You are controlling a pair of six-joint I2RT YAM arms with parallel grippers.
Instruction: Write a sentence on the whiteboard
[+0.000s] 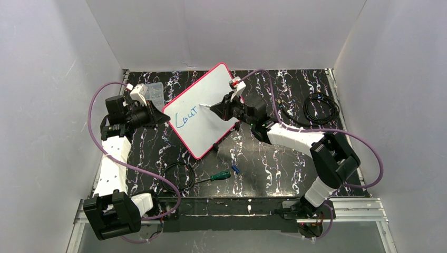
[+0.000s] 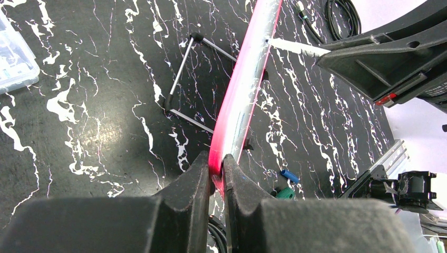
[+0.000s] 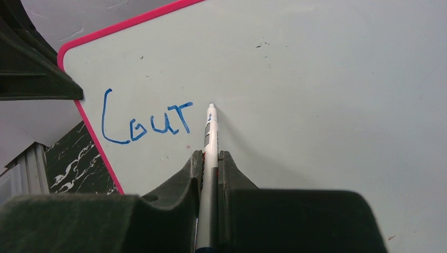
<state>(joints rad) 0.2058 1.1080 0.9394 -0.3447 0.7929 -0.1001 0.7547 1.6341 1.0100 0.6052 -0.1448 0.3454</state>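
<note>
Black marble-patterned desk [image 1: 263, 163], veined white, sits between pale walls. Overhead, the whiteboard [image 1: 205, 134], a flat rounded rectangle with a thin pink-red frame, sits diagonally at the frame's centre. The left claw [image 1: 161, 117] meets its left edge; the right claw [image 1: 220, 108] holds a marker [image 1: 204, 106] against its face. A clear plastic box [image 1: 154, 92] lies upper left, a green-handled screwdriver [image 1: 219, 176] lower centre.

Left wrist view: two matte black fingers [image 2: 197, 179] are pressed onto the glossy pink rim, pinching the board edge-on.

Right wrist view: the claw pinches the white marker barrel, tip touching the smooth board just right of the sentence [image 3: 147, 124], blue letters reading roughly "Cour".
</note>
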